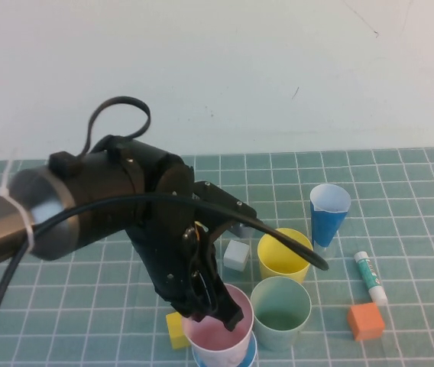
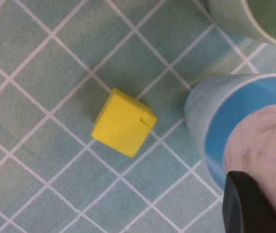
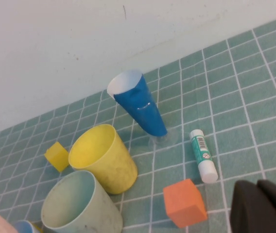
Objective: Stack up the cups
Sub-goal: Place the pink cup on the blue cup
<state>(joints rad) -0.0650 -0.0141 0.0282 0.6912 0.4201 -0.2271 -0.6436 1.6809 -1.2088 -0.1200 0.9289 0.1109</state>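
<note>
The left gripper (image 1: 218, 306), closed on the rim of the pink cup (image 1: 218, 339), held it nested in the light blue cup (image 1: 251, 353). Beside this stack stood the pale green cup (image 1: 280, 312); behind that was the yellow cup (image 1: 284, 256). A yellow cube (image 2: 123, 122) lay near the stack on the worktop (image 1: 416, 229). The right gripper (image 3: 264, 206), fingers pressed together, hovered near an orange cube (image 3: 184, 202).

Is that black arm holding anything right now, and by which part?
Yes: the left tool pinches the pink cup by its rim, inside the blue cup. The right tool is shut, holding nothing.
</note>
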